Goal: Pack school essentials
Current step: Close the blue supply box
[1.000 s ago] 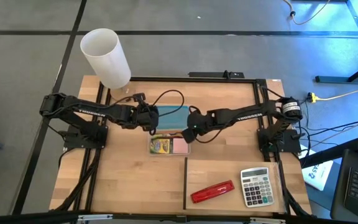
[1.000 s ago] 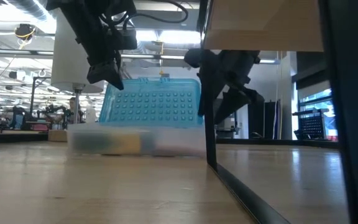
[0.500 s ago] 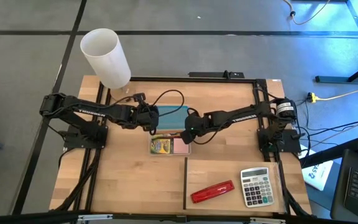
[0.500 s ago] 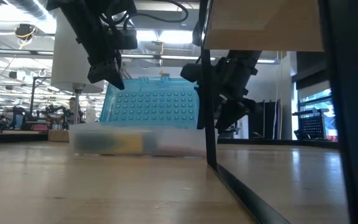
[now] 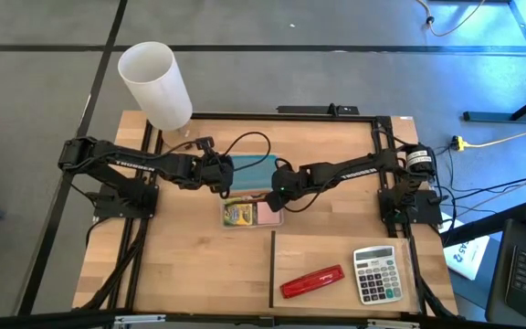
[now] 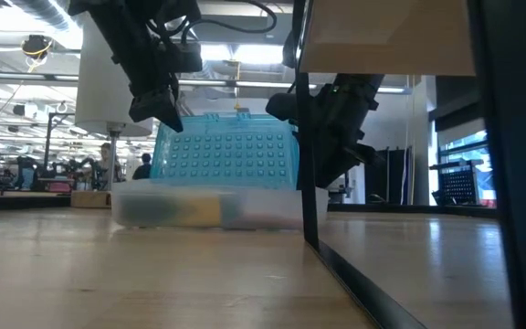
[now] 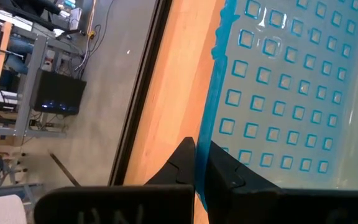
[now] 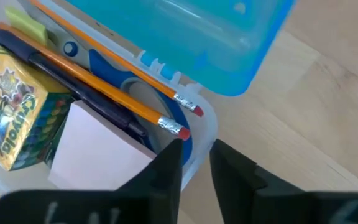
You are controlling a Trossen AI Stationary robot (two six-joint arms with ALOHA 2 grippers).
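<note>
A clear pencil box (image 5: 249, 215) lies mid-table, its blue lid (image 5: 254, 171) standing open on the far side. Inside I see the yellow-green crayon box (image 8: 17, 118), pink sticky-note pad (image 8: 98, 158), orange pencils (image 8: 104, 93), dark pen (image 8: 73, 84), blue-handled scissors (image 8: 123, 74) and a small yellow eraser (image 8: 27, 22). My left gripper (image 7: 201, 165) is shut on the lid's left side. My right gripper (image 8: 194, 162) is open at the box's right end, one finger inside the clear wall and one outside. My left gripper pinches the blue lid's left side edge (image 7: 205, 134) between its two fingers, coming from the table's left. The lid stands raised, tilted back from the box (image 6: 226, 151). My right gripper straddles the box's right end wall (image 8: 199, 146); whether a finger touches it, I cannot tell.
A red stapler (image 5: 312, 281) and a grey calculator (image 5: 377, 273) lie in the near-right section, to the right of a black divider strip (image 5: 272, 270). A tall white cylinder (image 5: 156, 84) stands at the far-left corner. Bare wood lies near and left of the box.
My right gripper has moved toward the table's left and down, onto the box's right end. The box has slid a little toward the table's right. My left gripper has kept its hold on the lid.
</note>
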